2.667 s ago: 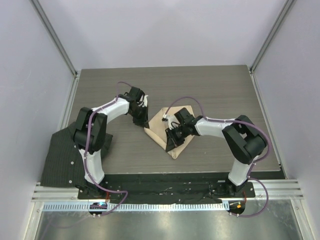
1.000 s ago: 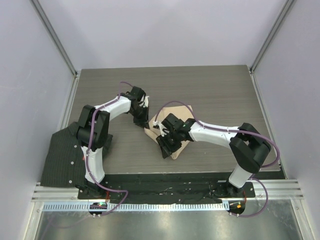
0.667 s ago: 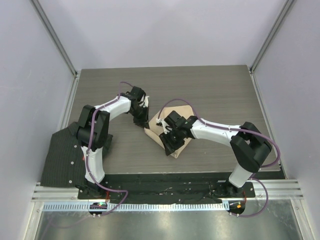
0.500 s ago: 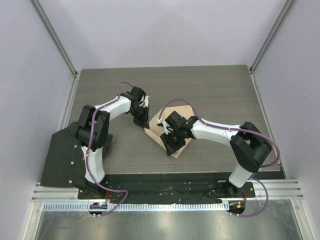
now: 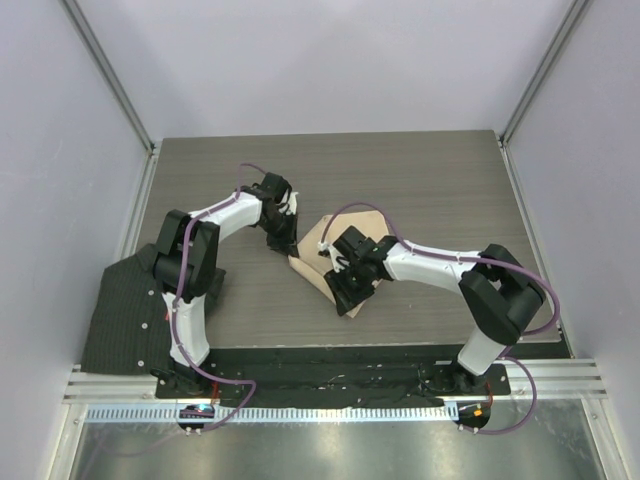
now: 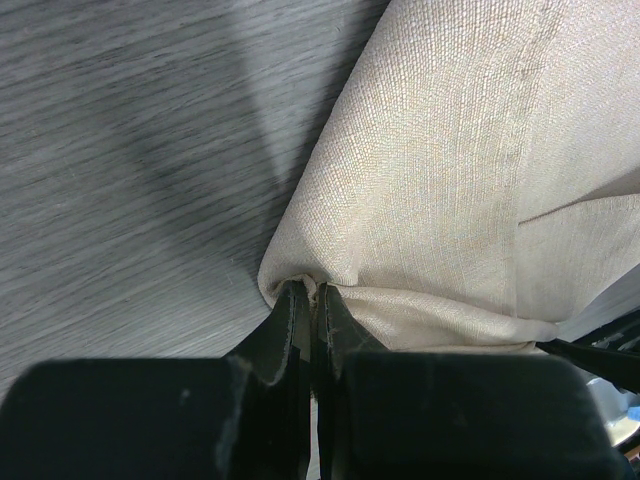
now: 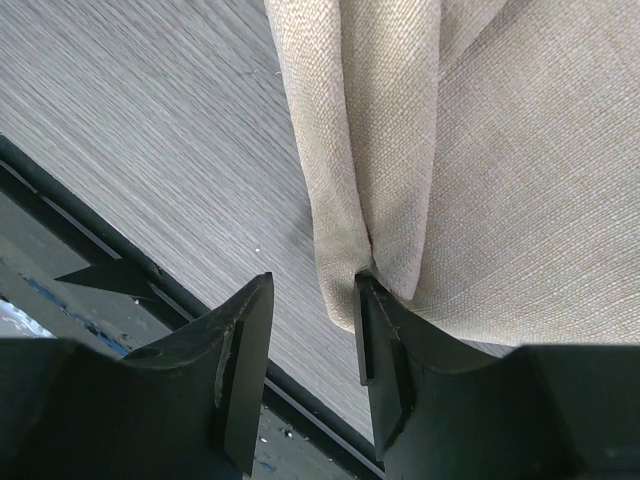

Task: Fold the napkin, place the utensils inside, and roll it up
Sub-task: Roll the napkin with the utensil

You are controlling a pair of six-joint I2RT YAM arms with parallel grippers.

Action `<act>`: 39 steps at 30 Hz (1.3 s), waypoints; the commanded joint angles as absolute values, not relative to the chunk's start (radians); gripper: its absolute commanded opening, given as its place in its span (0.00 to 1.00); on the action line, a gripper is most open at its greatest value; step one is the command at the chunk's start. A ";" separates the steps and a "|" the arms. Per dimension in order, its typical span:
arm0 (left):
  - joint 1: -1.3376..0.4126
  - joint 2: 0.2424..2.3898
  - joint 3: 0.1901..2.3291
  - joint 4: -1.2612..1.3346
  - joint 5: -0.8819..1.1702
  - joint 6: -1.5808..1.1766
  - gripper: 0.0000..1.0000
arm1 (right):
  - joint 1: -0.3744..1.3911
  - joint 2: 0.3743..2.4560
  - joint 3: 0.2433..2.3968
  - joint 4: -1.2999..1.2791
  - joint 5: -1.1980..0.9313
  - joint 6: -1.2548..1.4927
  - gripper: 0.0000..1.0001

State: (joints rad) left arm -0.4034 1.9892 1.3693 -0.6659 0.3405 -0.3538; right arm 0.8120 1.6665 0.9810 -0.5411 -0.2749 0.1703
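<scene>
Top view: the napkin [image 5: 368, 226] lies mid-frame on the table [image 5: 420, 170], between both arms. Left wrist view: the left gripper [image 6: 312, 292] pinches its corner, jaws closed. Right wrist view: the right gripper [image 7: 313, 285] stands half open astride its folded edge.

I've got the napkin [image 5: 308, 264] lying on the table [image 5: 420, 170], about mid-table and a little toward the near edge. It's plain beige woven cloth, doubled over into a rough diamond with one tip pointing at that near edge. Up close, the napkin [image 6: 430, 170] shows stacked layers with a slanting flap edge across the top. Its left corner is puckered where the left gripper [image 6: 312, 295] pinches it tight. The near side of the napkin [image 7: 480, 150] ends in a soft rounded fold against the tabletop, lying between the parted jaws of the right gripper [image 7: 315, 290].
</scene>
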 commanded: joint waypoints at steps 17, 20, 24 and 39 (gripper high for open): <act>-0.402 2.016 1.373 -0.689 0.328 -0.328 0.00 | 0.899 1.552 1.216 -0.600 -0.094 0.138 0.49; -0.402 2.017 1.376 -0.690 0.331 -0.328 0.00 | 0.936 1.600 1.241 -0.519 -0.049 0.100 0.49; -0.400 2.022 1.376 -0.690 0.334 -0.328 0.00 | 0.969 1.719 1.282 -0.437 0.023 0.068 0.49; -0.402 2.028 1.382 -0.692 0.342 -0.328 0.00 | 0.986 1.893 1.315 -0.347 0.176 -0.038 0.47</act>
State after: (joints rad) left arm -0.4034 1.9942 1.3724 -0.6685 0.3531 -0.3542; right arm 0.9817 1.8664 1.2785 -0.4015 0.1501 -0.0044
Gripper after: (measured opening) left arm 0.039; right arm 0.482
